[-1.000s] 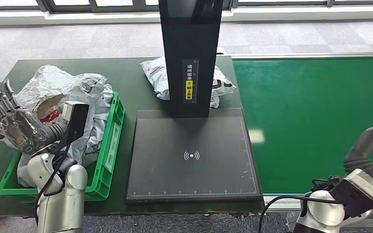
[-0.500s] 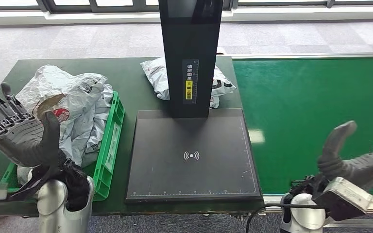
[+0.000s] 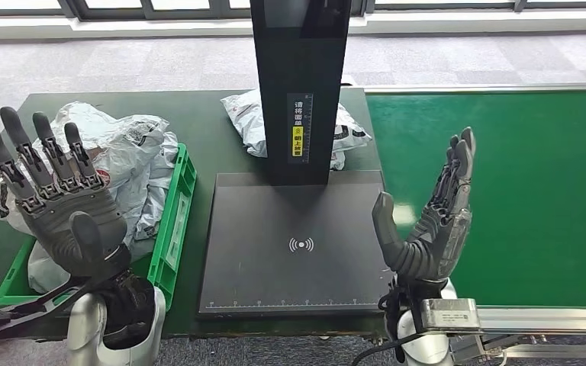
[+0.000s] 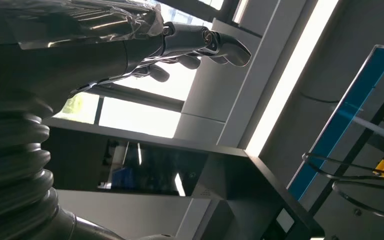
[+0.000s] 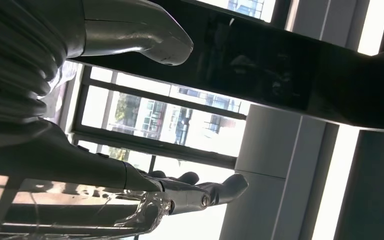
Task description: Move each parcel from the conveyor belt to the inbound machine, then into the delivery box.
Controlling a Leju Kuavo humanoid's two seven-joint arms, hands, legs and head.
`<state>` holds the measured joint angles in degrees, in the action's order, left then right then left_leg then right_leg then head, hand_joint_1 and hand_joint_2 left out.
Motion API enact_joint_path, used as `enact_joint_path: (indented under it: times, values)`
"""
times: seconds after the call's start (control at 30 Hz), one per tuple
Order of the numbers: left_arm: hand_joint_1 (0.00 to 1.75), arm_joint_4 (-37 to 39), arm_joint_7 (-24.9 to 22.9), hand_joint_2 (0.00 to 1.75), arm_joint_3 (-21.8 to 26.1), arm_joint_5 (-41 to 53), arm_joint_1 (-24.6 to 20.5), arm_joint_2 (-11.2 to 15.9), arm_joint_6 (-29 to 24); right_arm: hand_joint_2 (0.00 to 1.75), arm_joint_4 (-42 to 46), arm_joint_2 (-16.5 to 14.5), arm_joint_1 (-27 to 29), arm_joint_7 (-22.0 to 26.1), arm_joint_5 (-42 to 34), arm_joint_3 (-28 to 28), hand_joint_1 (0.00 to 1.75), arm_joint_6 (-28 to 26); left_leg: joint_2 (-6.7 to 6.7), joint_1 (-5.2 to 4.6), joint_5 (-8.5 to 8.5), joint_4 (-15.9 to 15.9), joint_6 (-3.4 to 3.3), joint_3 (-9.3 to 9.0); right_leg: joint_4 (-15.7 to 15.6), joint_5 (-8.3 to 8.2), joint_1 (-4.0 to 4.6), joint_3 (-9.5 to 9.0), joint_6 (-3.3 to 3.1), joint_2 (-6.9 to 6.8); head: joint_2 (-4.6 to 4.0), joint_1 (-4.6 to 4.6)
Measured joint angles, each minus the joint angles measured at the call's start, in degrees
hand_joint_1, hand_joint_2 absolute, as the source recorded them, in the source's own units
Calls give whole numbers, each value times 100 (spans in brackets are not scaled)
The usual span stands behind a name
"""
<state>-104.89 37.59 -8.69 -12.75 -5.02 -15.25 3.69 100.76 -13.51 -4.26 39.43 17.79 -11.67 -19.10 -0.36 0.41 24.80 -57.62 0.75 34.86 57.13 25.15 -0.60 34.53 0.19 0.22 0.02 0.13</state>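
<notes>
Parcels here are soft grey-white plastic mailer bags, crumpled and glossy, so you should expect them to be light, floppy and slippery, sagging wherever they are not supported; judge a wide grasp across the bulging middle of a bag as safer than pinching a loose corner. One crumpled grey-white plastic mailer parcel lies on the dark green table, beyond the fingertips of both hands and partly hidden behind the tall black column of the inbound machine. The machine's flat black scanning plate sits between your two hands, with nothing on it. The bright green conveyor belt stretches away past the outer side of the right hand and carries no parcel in the part you can see. The green slatted plastic delivery box lies just behind and beside the left fingers, and it holds a heap of crumpled grey-white mailer bags that rises above its rim. The left hand is raised, palm toward the camera, fingers spread apart and holding nothing. The right hand is raised over the near corner of the scanning plate, fingers straight and close together with the thumb set apart, also holding nothing.
</notes>
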Motion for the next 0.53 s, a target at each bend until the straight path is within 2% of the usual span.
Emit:
enact_joint_path:
  times: [0.53]
  values:
    - [0,373,-115,175,-84,-29,-44,-83,84,175,-474,2,-181,-25,-376,-280,0,124,1,0,1,0,0,-1,-1,1,-1,1,0,1,0,-1]
